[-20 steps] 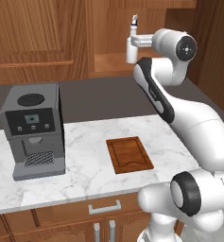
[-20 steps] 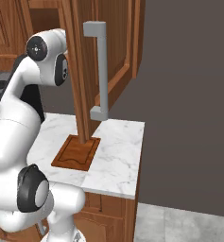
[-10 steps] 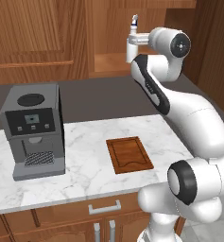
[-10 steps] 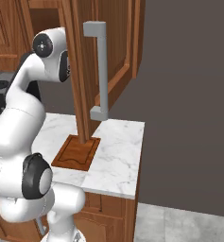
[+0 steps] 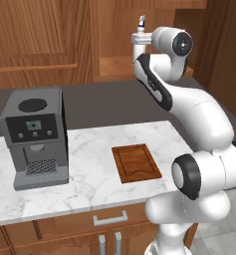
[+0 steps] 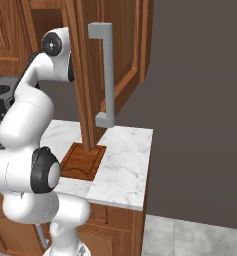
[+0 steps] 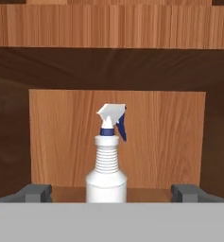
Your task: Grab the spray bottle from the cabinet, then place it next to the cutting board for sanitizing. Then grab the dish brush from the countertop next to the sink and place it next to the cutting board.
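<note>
Spray bottle: a small white plastic spray bottle [image 7: 107, 175] with a ribbed neck, a white trigger head and a dark blue collar and lever, stands upright on the shelf; its tip [image 5: 141, 21] pokes up just past the hand in the left base view.
Cabinet: a warm brown wooden wall cabinet [image 7: 117, 132] with straight grain, a plain shelf and a lighter back panel behind the bottle.
Door: an open panelled brown door [image 6: 121, 50] with a long square grey bar handle [image 6: 106, 75] hangs over the right end of the counter.
Cutting board: a dark reddish-brown rectangular wooden cutting board [image 5: 136, 163] with a groove inside its edge lies flat on the counter, below the cabinet.
Countertop: a white marble countertop [image 5: 89, 169] with faint grey veins, over brown drawers.
Around: a boxy grey coffee machine [image 5: 36, 136] stands at the left, well apart from the board.
Claw: the gripper [image 7: 111, 193] is spread wide, one grey fingertip [image 7: 34, 193] on each side of the bottle's upper body, neither touching it, holding nothing.
</note>
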Controlling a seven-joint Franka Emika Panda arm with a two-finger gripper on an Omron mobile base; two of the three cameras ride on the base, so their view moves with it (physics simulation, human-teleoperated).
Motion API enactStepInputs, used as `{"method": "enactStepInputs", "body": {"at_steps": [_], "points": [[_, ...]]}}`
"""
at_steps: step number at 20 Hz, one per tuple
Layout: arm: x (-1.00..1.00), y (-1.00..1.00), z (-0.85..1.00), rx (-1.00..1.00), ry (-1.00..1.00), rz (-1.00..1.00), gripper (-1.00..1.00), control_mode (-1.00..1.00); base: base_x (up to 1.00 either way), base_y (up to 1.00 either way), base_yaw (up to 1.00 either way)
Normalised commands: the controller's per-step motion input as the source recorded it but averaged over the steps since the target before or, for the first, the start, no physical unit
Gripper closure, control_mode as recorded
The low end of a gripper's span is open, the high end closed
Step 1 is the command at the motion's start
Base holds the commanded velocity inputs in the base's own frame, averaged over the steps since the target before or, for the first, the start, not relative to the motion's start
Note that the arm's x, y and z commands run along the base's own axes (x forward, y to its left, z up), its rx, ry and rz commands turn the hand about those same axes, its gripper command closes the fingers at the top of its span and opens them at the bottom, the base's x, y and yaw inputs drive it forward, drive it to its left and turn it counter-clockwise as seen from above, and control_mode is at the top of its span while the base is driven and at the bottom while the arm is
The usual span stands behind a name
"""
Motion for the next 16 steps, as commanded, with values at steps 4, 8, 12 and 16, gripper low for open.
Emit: {"method": "enactStepInputs", "body": {"at_steps": [4, 8, 12, 16], "points": [[0.41, 0.0, 0.0, 0.0, 0.0, 0.0, -1.0, -1.0, 0.0, 0.0, 0.0], [0.41, 0.0, 0.0, 0.0, 0.0, 0.0, -1.0, -1.0, 0.0, 0.0, 0.0], [0.37, 0.03, -0.09, 0.0, 0.0, 0.0, -1.0, -1.0, 0.0, 0.0, 0.0], [0.32, 0.0, -0.08, 0.0, 0.0, 0.0, -1.0, -1.0, 0.0, 0.0, 0.0]]}}
